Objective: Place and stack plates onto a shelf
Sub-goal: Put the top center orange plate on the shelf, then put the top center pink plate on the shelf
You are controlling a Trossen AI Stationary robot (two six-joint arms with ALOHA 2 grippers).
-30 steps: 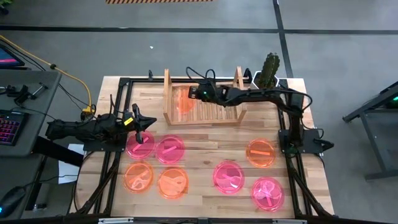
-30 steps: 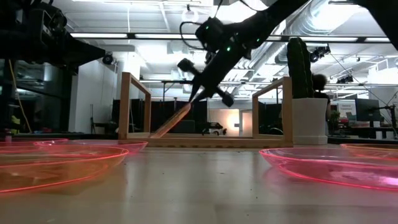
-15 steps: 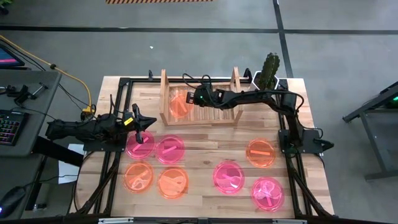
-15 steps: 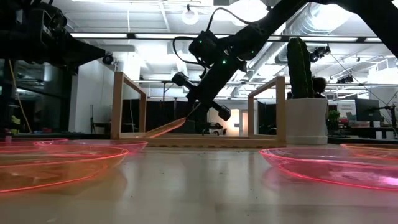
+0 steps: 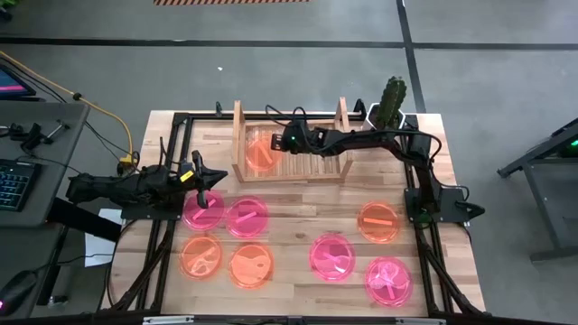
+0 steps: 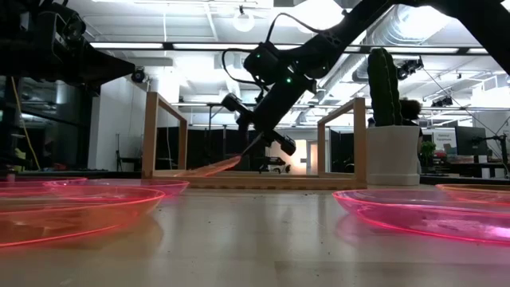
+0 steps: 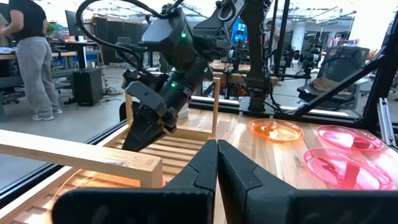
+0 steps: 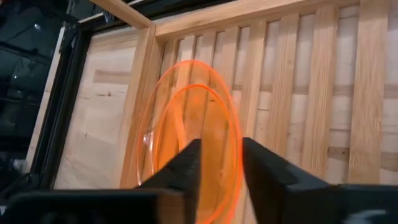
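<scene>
Here right fingers [image 8: 217,171] parted, straddling orange plate [image 8: 193,124] rim; contact unclear.

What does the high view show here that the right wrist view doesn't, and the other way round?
Only the high view shows seven plates lying on the table, the left gripper over a pink plate, and the cactus. Only the right wrist view shows the right gripper open around the orange plate's rim. Both show the orange plate on the shelf.
</scene>
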